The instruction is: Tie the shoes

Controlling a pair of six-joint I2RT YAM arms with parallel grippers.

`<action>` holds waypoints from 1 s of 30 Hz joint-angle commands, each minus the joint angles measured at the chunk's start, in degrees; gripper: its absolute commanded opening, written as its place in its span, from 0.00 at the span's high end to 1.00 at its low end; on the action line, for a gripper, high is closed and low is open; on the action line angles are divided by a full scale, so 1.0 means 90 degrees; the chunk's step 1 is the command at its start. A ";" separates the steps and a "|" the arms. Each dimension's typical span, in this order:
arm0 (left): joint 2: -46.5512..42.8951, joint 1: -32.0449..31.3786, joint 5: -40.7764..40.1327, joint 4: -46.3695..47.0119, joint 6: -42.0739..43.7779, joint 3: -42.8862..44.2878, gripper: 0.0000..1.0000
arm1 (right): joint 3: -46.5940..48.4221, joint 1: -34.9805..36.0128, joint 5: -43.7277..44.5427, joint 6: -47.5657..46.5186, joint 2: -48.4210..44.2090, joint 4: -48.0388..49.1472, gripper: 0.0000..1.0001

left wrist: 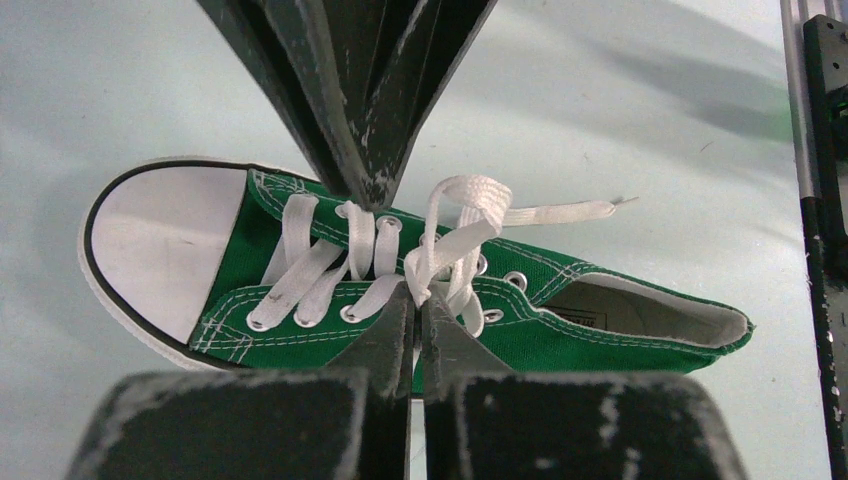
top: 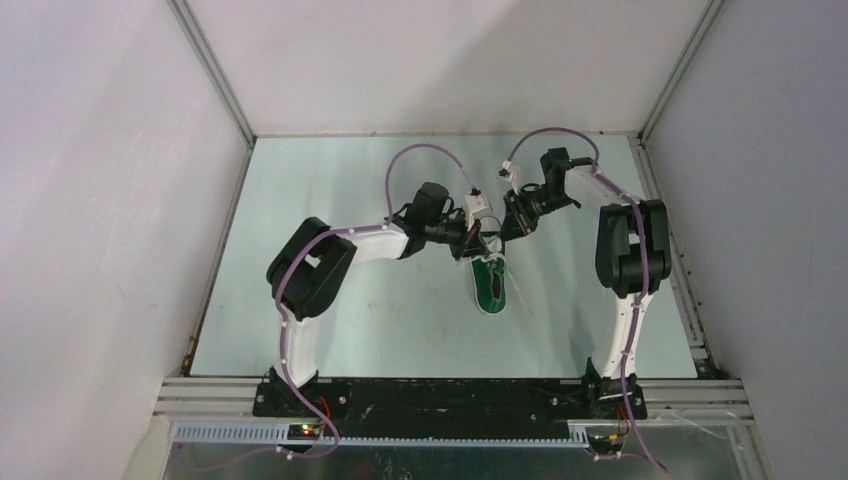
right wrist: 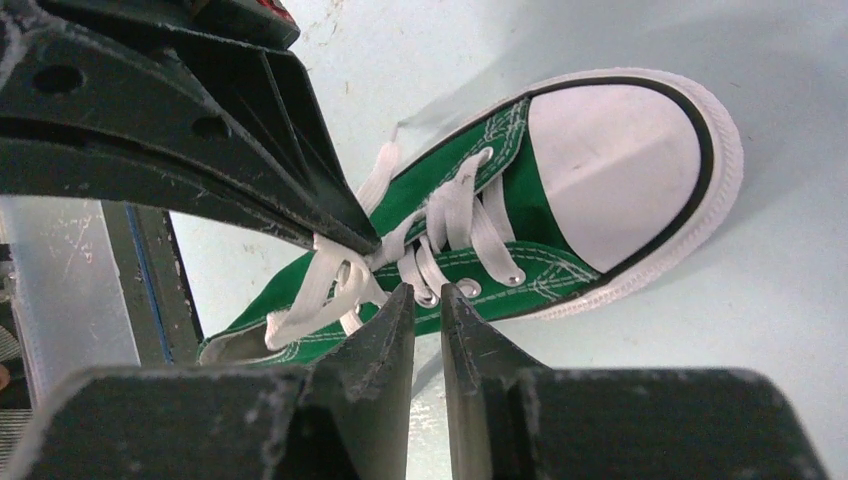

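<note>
Green sneaker (top: 490, 288) sits flat on the table (top: 330, 310), roughly mid-table and a bit right of centre. Its white toe cap (right wrist: 610, 160) points away from the arm bases. Both arms are bent in over the eyelet area. On the left gripper (left wrist: 416, 300) the fingers are pressed together, pinching a raised loop of the white lace (left wrist: 468, 205) by the upper eyelets. On the right gripper (right wrist: 428, 296) the fingers are slightly parted with a narrow gap and nothing visibly between them; its tips are just over the crossed lacing mid-shoe, close to the left gripper. One lace end (left wrist: 590, 210) lies on the table beside the sneaker. Not tied yet.
</note>
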 commanded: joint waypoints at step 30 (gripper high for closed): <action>-0.0800 -0.0224 -0.0768 0.0156 0.0702 -0.0080 1.00 | 0.0038 0.0467 -0.0353 -0.1101 -0.0027 -0.0660 0.79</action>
